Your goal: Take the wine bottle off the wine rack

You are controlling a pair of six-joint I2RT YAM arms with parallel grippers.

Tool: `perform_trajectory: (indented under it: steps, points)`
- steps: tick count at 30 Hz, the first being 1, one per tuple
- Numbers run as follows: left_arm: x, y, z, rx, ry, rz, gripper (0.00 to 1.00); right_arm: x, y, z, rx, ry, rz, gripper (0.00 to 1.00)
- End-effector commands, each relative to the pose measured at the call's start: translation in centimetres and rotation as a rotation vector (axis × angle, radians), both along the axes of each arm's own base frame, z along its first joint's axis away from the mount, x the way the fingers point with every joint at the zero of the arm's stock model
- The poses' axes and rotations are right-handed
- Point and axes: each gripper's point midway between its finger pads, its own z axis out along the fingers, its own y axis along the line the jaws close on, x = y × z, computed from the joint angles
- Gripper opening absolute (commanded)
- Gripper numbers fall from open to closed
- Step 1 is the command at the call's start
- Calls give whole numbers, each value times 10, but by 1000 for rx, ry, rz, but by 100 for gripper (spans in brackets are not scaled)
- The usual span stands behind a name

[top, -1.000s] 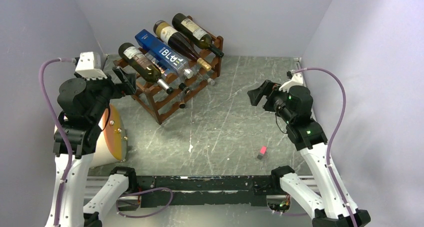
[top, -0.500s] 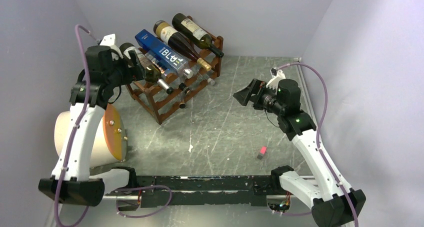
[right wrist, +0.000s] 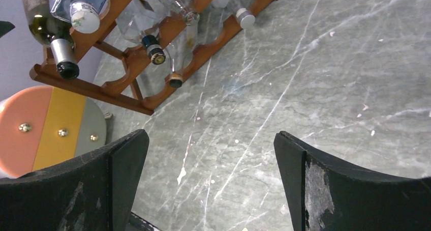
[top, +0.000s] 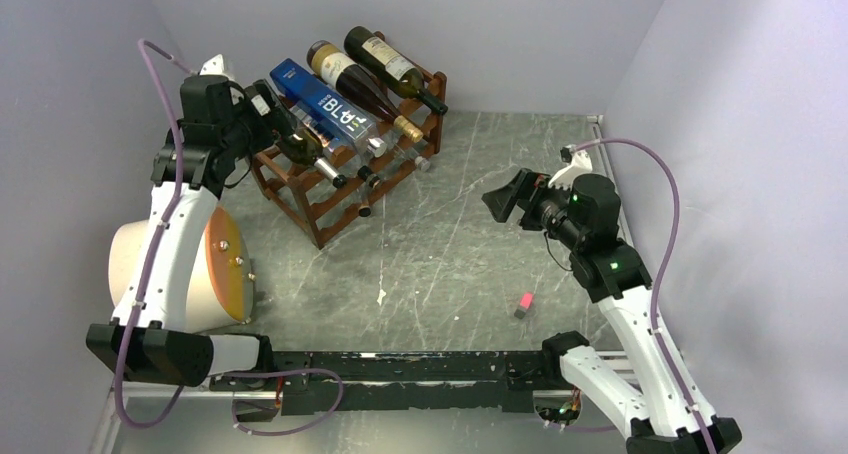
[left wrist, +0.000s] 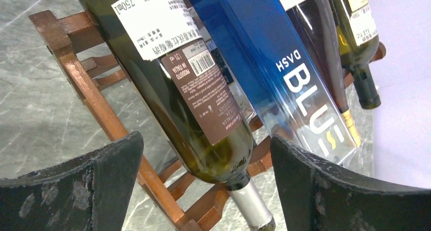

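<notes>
Risks, biggest item first:
- Wine rack (top: 322, 209): set at an angle at the far left of the table (top: 480, 274), and no fixing is visible. If the bottle is dragged along the rails rather than lifted clear, the whole rack could be shoved or tipped.
- Blue square bottle (left wrist: 269, 53): lies just beside the target; a gap between them can't be confirmed. It could be clipped by the finger on that side at closing and knocked out of its cradle.
- Green wine bottle (left wrist: 201, 96): leftmost on the top tier, neck pointing toward the middle of the table. Smooth glass and a paper label make slip likely if it is pinched on the shoulder taper.
- Left gripper (left wrist: 203, 154): jaws wide apart, straddling the green bottle, nothing clamped.
- Right gripper (right wrist: 208, 137): jaws wide apart over bare table, well away from the rack, nothing held. No backup is in place if the bottle is dropped.

Contents:
- The top tier holds four bottles: green, blue, a gold-capped bottle (top: 355, 79), and a dark bottle (top: 385, 59) at the far end.
- Clear bottles (right wrist: 179, 58) are seen in the lower tiers; the count is unclear.
- The green bottle's fill level can't be read.
</notes>
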Motion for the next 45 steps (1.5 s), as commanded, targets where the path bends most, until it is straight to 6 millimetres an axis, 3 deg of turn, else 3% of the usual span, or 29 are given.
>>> perform_trajectory:
  steps: [1, 10, 17, 29, 37, 45]
  points:
    - [16, 9, 16, -68, -40, 104, 98, -5, -10, 3, -41, -23, -32, 100]
    - [36, 30, -6, -103, 41, 301, 98, -7, -15, -4, -60, -15, -51, 100]
    - [53, 24, -17, -134, 60, 298, 98, -6, -18, -4, -78, -8, -61, 100]
    - [65, 16, -48, -179, 128, 298, 100, -5, -19, -8, -82, -4, -66, 100]
    - [66, 15, -46, -191, 107, 295, 86, -5, -23, -7, -96, -6, -83, 100]
    - [57, 17, -22, -224, 28, 280, 55, -3, -23, -5, -94, -6, -86, 100]
